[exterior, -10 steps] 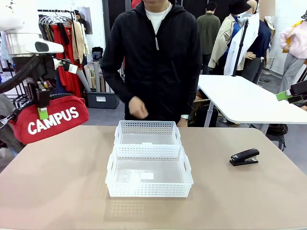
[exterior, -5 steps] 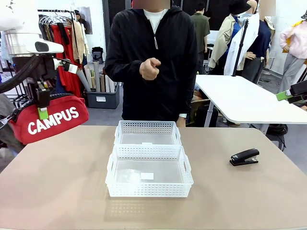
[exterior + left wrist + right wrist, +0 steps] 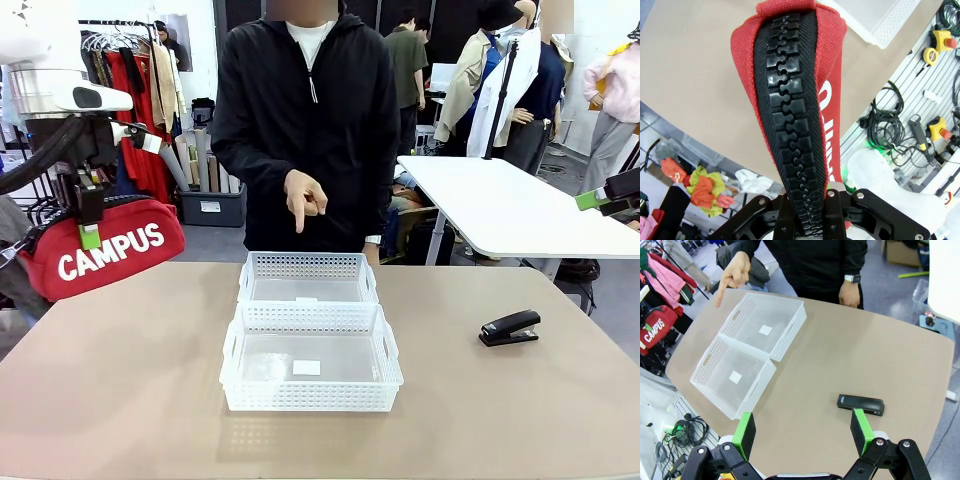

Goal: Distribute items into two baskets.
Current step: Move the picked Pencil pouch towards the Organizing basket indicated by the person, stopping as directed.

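My left gripper [image 3: 807, 200] pinches the red fabric zippered "CAMPUS" pouch [image 3: 110, 250], one green fingertip showing on its front; my right gripper [image 3: 802, 424] gapes, apparently empty.

The red pouch [image 3: 100, 250] with white "CAMPUS" letters hangs in the air at the left, zip on top. The white near basket [image 3: 310, 395] and far basket [image 3: 305, 265] touch, mid-table [image 3: 120, 380]. The black stapler [image 3: 510, 327] lies flat at the right.

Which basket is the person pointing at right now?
The far basket, the one on the person's side; the hand points a finger down over it, not the near basket.
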You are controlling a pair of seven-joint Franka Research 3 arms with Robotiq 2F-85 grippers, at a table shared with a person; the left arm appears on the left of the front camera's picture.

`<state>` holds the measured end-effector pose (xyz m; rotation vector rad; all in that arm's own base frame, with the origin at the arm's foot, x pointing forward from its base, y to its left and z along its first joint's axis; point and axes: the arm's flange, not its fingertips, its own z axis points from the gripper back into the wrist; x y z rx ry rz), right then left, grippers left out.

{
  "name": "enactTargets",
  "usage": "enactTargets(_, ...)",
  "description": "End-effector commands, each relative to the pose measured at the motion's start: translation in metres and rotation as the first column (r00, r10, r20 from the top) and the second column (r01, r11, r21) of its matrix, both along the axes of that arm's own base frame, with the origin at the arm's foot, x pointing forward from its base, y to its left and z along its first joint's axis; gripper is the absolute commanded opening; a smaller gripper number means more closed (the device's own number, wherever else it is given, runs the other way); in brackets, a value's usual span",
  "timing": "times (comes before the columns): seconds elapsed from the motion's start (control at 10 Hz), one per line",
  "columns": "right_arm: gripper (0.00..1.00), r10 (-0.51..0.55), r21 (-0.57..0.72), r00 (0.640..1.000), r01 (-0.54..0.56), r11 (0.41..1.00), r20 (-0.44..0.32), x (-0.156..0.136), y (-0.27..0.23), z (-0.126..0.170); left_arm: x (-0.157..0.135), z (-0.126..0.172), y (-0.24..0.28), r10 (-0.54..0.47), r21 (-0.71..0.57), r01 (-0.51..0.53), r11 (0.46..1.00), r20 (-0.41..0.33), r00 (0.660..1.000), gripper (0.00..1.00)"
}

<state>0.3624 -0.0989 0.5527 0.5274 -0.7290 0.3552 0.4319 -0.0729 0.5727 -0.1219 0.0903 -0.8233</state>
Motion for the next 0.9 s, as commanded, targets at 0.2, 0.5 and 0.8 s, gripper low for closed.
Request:
enactTargets(0.2, 1.00, 0.012, 0.013, 1.000, -0.012, 1.000, 0.016, 0.001, 0.000, 0.001, 0.001, 0.003, 0.001, 0.014, 0.001, -0.014, 1.000, 0.010, 1.000, 0.00)
enactTargets(0.5, 1.00, 0.012, 0.013, 1.000, -0.012, 1.000, 0.016, 0.001, 0.000, 0.001, 0.001, 0.003, 0.001, 0.014, 0.001, -0.014, 1.000, 0.010, 1.000, 0.00)
enactTargets(0.8, 1.00, 0.012, 0.013, 1.000, -0.012, 1.000, 0.016, 0.001, 0.000, 0.001, 0.026, 0.002, 0.000, -0.022, -0.001, 0.022, 1.000, 0.008, 1.000, 0.00)
